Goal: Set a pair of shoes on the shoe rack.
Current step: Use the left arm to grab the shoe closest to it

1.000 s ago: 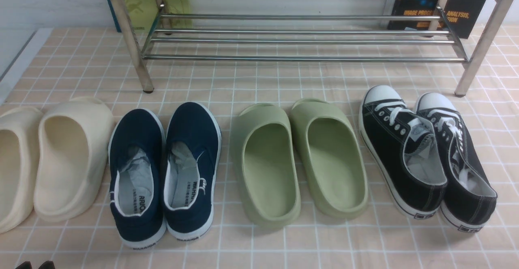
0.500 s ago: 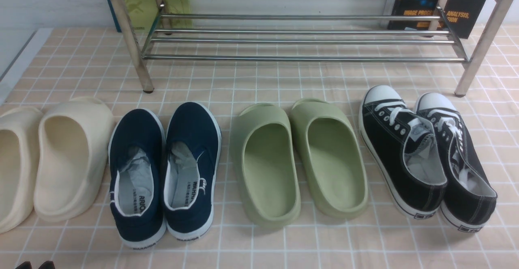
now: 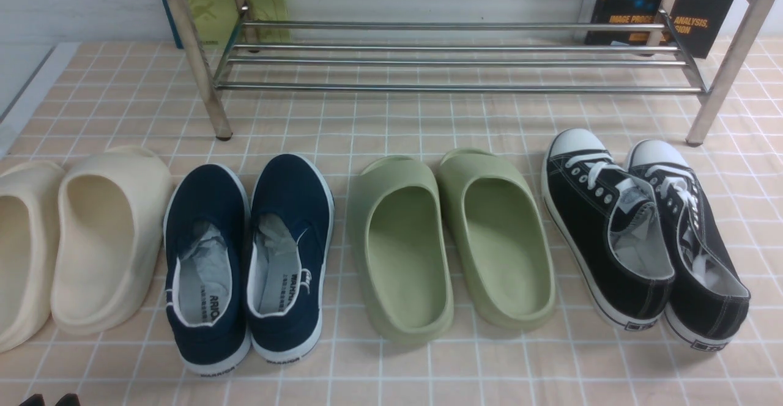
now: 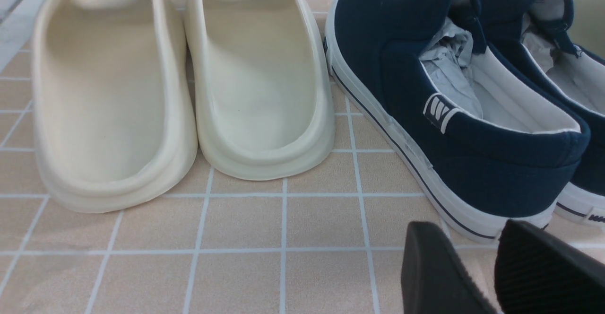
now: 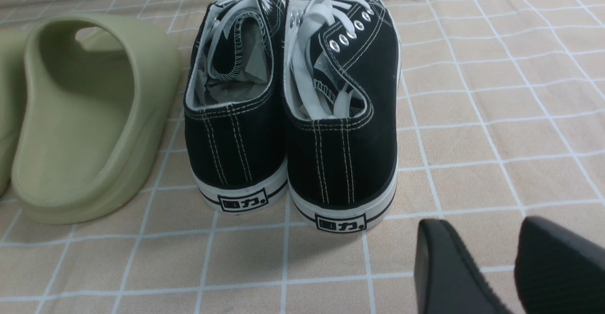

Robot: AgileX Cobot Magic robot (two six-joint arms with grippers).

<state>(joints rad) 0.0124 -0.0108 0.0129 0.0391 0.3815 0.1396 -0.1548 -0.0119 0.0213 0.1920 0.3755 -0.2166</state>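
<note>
The pair of shoes stands side by side on the tiled cloth, heels toward me: the left navy slip-on (image 3: 205, 210) and the right one (image 3: 293, 198), both stuffed with paper. The shoe rack (image 3: 452, 87) of silver tubes stands behind them with bare shelves. My left gripper (image 4: 470, 238) hovers open just behind the heel of the left navy shoe (image 4: 401, 68), with nothing between its fingers; only its tips (image 3: 50, 400) show in the front view. My right gripper (image 5: 482, 233) is open and empty behind the black sneakers (image 5: 340, 115).
Cream slides (image 3: 104, 235) sit left of the navy pair, and green slides (image 3: 397, 241) sit to its right. Black lace-up sneakers (image 3: 605, 222) stand at far right. Books (image 3: 691, 21) lean behind the rack. The rack's legs (image 3: 214, 112) stand on the cloth.
</note>
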